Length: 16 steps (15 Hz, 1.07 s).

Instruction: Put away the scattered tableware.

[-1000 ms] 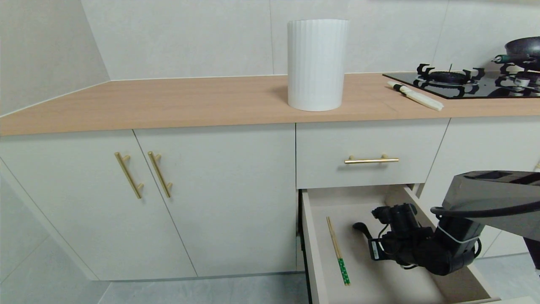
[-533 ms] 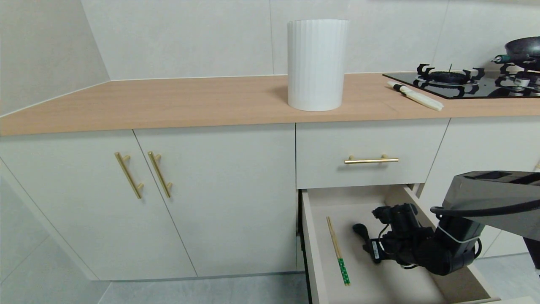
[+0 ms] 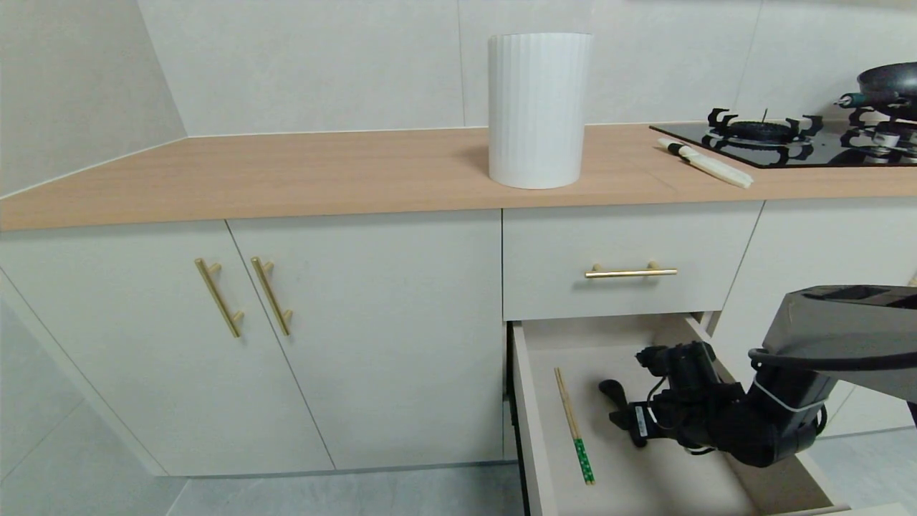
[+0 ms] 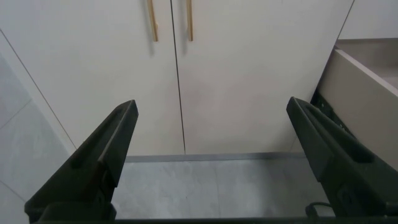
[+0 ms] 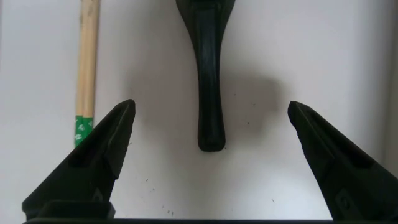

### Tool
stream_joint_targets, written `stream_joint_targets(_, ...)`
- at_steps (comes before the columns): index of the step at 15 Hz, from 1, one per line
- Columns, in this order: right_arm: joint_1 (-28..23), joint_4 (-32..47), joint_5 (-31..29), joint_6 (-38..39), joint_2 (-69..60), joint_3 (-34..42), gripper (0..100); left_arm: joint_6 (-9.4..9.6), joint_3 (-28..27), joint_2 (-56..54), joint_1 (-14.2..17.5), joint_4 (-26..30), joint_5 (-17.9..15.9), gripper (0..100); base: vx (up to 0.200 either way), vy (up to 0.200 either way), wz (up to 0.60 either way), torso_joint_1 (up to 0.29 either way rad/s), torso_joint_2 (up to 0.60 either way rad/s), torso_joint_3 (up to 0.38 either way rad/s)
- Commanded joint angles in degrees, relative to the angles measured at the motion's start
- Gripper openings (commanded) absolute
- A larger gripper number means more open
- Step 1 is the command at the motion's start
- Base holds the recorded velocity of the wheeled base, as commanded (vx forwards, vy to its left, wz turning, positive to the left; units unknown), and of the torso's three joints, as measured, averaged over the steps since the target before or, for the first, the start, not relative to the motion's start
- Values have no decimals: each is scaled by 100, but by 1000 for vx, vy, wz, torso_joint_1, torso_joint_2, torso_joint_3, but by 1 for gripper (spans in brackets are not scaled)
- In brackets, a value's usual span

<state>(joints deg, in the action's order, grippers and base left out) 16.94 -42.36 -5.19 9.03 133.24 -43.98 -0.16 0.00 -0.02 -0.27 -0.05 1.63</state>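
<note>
Seemingly, a placing step is being wrapped up: the black long-handled spoon (image 5: 210, 74) is lying flat in the pulled-out pale drawer (image 3: 526, 401), near the green-tipped wooden chopsticks (image 3: 573, 426). The right hand (image 3: 640, 394) is being held over it, fingers spread, gripping nothing. The left hand (image 4: 211, 109) is hanging open by the cupboard doors. Next, a lift clear of the drawer walls is probably being called for, toward the white slender utensil (image 3: 706, 163) on the wooden tabletop (image 3: 322, 172).
</note>
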Motion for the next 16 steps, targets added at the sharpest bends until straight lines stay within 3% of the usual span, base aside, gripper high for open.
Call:
stream_joint_targets(1,11,61,1,-7,-861,373,100,-2,0,2,0,-4,4,100,0,0,0,0,0,0)
stream_joint_targets(5,37,536,10,2,-2083,707,100,-2,0,2,0,-4,4,100,0,0,0,0,0,0)
stream_joint_targets(6,37,888,18,28,-2637,909,100,-2,0,2,0,5,4,100,0,0,0,0,0,0)
stream_joint_targets(11,37,1116,36,37,-4175,2017,100,-2,0,2,0,-4,4,100,0,0,0,0,0,0)
stream_joint_targets(16,274,2074,71,-7,-4940,2157,100,25,0,2,0,5,4,100,0,0,0,0,0,0)
